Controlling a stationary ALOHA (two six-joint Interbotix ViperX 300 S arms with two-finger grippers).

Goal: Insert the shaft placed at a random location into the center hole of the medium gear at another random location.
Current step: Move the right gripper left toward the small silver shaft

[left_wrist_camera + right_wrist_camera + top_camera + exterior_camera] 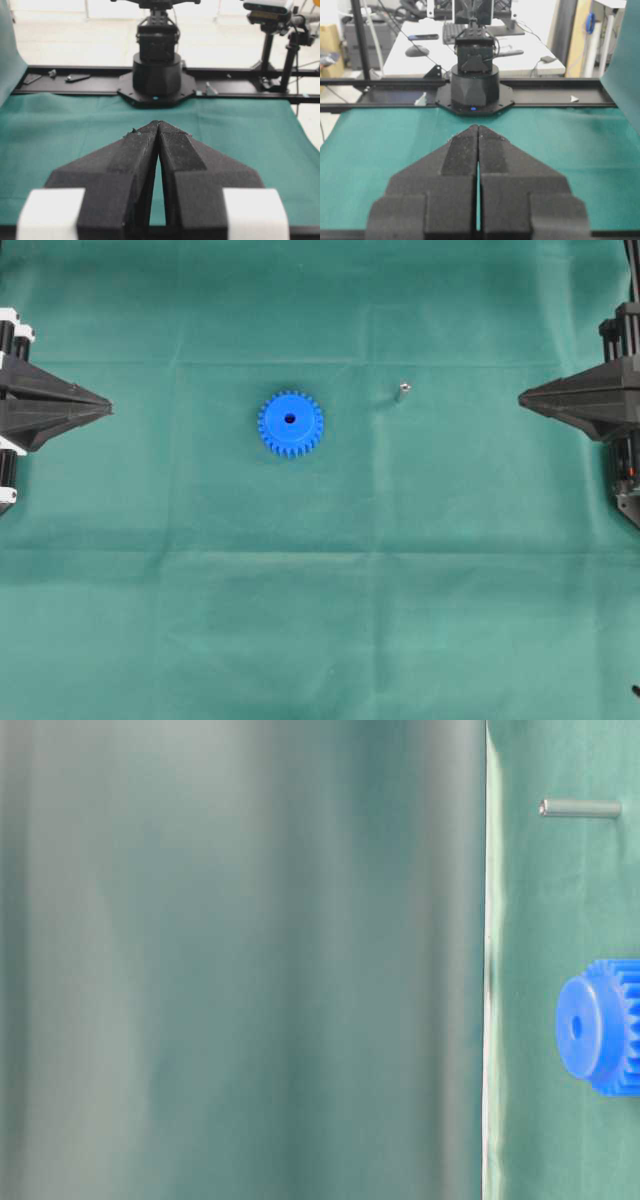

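Two grippers sit pulled back at opposite edges of my green cloth (320,640), the left gripper (108,408) and the right gripper (522,397) both with fingertips pressed together and holding nothing. Between them I see the medium gear (290,424), a bright blue toothed disc lying flat with its small dark center hole (290,420) facing up. To the right of the gear, apart from it, stands the shaft (402,393), a tiny silvery-grey pin.

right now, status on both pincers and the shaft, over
Left pincer shut, empty. Right pincer shut, empty. Shaft on green cloth, apart from blue gear. Nothing between them.
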